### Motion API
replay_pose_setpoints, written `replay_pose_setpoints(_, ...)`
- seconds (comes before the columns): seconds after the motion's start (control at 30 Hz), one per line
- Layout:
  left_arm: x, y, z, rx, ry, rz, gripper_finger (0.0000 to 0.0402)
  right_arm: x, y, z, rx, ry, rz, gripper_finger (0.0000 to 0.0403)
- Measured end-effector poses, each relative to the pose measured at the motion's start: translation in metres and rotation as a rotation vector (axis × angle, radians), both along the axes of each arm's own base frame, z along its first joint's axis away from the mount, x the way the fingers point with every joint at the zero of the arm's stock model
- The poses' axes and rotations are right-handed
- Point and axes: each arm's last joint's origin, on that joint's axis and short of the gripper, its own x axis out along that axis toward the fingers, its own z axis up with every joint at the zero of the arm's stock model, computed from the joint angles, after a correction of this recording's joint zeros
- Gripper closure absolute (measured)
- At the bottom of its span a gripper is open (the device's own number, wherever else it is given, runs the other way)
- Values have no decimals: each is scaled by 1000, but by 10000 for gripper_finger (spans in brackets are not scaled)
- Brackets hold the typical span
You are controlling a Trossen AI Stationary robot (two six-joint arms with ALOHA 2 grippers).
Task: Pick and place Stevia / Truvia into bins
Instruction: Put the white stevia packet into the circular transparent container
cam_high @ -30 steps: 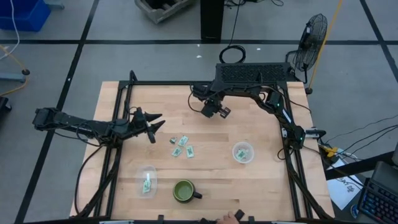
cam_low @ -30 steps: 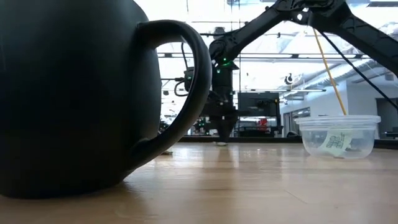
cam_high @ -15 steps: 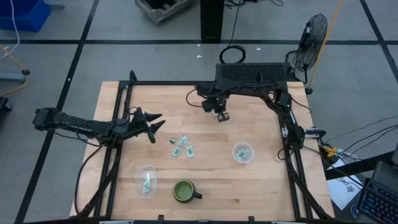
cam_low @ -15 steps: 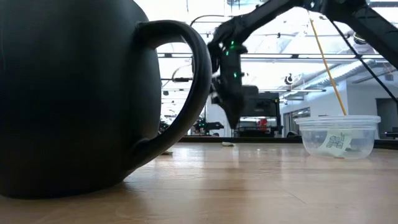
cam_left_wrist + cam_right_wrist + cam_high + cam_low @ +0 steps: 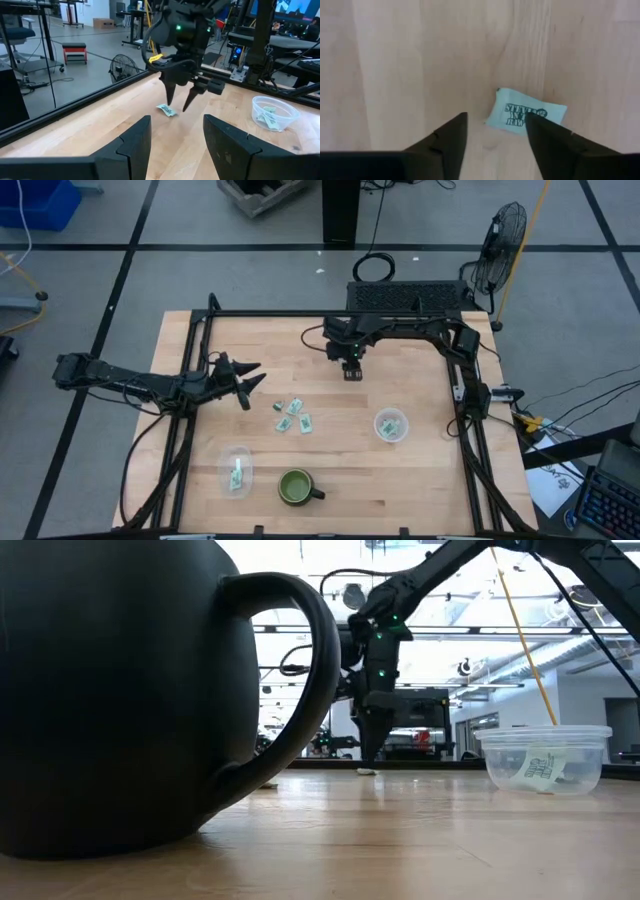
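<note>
Your right gripper (image 5: 179,103) hangs open just above a Stevia packet (image 5: 526,116), lying crosswise and maybe a bit off-centre; the left gripper (image 5: 247,387), also open, waits far away.

The table (image 5: 400,470) is pale, slightly shiny, smooth-grained wood, the Stevia packet (image 5: 526,116) thin printed paper, the cups (image 5: 545,760) clear glossy plastic, and the mug (image 5: 110,690) dark and softly sheened.
</note>
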Motion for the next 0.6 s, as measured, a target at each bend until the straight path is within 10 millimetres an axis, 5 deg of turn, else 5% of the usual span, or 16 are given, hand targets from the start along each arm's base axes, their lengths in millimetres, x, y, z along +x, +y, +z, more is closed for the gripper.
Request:
replay_pose_setpoints(0.27, 0, 0, 0, 0, 0, 0, 218, -3, 0, -17, -22, -32, 5, 173)
replay_pose_setpoints(0.6, 0, 0, 0, 0, 0, 0, 218, -13, 2, -34, -70, -6, -18, 226)
